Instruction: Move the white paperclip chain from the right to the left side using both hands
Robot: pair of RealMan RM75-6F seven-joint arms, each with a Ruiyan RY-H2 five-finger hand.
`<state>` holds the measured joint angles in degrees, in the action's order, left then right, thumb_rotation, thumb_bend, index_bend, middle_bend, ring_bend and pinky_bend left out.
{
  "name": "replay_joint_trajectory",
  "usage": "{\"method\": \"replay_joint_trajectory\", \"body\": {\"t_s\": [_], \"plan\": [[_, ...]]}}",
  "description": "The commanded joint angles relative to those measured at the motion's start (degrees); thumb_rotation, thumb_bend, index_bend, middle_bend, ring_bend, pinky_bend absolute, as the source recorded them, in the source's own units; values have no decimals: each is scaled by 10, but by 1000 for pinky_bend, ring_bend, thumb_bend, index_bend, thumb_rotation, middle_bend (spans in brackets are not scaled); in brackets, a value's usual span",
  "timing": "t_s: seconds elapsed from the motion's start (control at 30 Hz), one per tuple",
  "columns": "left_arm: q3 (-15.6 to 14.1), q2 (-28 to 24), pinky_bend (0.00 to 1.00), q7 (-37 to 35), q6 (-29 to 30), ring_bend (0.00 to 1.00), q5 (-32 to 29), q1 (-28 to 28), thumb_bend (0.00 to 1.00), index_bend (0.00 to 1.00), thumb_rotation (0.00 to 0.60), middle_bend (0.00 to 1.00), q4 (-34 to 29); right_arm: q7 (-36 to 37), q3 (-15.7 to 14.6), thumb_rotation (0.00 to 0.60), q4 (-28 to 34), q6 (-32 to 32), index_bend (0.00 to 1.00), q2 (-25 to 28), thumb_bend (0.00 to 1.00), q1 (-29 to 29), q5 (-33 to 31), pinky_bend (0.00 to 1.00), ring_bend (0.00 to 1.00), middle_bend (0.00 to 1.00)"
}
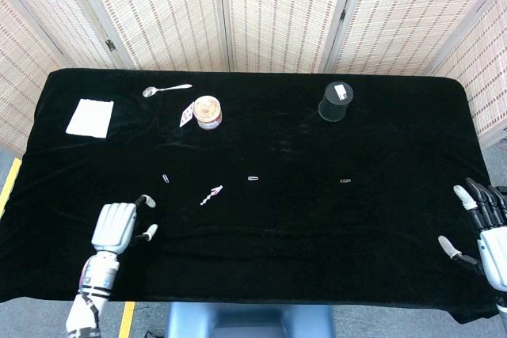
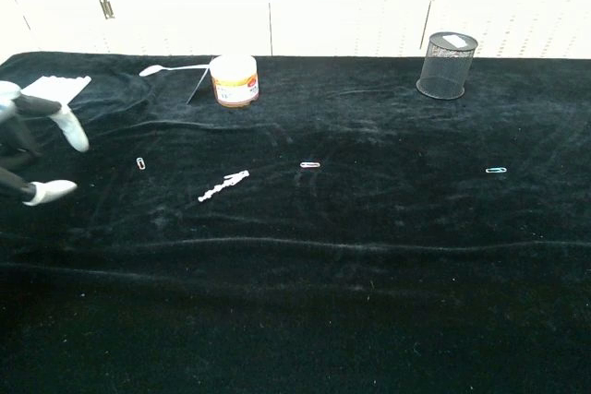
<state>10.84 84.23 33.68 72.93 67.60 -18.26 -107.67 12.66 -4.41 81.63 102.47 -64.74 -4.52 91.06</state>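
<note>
The white paperclip chain (image 1: 211, 194) (image 2: 224, 185) lies loose on the black cloth, left of the table's middle. My left hand (image 1: 117, 227) (image 2: 32, 149) hovers over the front left of the table, well left of the chain, with fingers spread and nothing in it. My right hand (image 1: 487, 225) is at the table's far right front edge, fingers apart and empty; the chest view does not show it.
Single paperclips lie at the left (image 1: 165, 178), the centre (image 1: 253, 178) and the right (image 1: 345, 181). At the back stand a jar (image 1: 207, 111), a spoon (image 1: 165, 89), a black mesh cup (image 1: 336, 101) and a white napkin (image 1: 90, 117). A playing card (image 1: 185, 115) leans by the jar.
</note>
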Motion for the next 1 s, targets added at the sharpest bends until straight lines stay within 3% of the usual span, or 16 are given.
{"method": "replay_joint_trajectory", "body": {"t_s": [0.03, 0.33, 0.47, 0.67, 1.0], "plan": [[25, 54, 1000, 27, -5, 1000, -55, -32, 282, 458, 600, 1000, 0, 12, 7, 600, -6, 0, 0, 2, 251, 5, 4, 0, 0, 0], [72, 128, 1000, 55, -27, 1000, -142, -105, 268, 480, 600, 1000, 71, 45, 27, 600, -16, -23, 0, 7, 252, 11, -6, 0, 0, 0], [81, 161, 1000, 75, -33, 1000, -165, -140, 319, 491, 600, 1000, 118, 59, 33, 600, -20, -30, 0, 10, 251, 15, -7, 0, 0, 0], [82, 192, 1000, 84, -38, 1000, -191, -169, 381, 523, 600, 1000, 172, 78, 43, 600, -29, -31, 0, 12, 252, 23, -13, 0, 0, 0], [70, 208, 1000, 78, -33, 1000, -201, -188, 381, 501, 600, 1000, 180, 101, 54, 600, -36, -31, 0, 16, 252, 35, -13, 0, 0, 0]]}}
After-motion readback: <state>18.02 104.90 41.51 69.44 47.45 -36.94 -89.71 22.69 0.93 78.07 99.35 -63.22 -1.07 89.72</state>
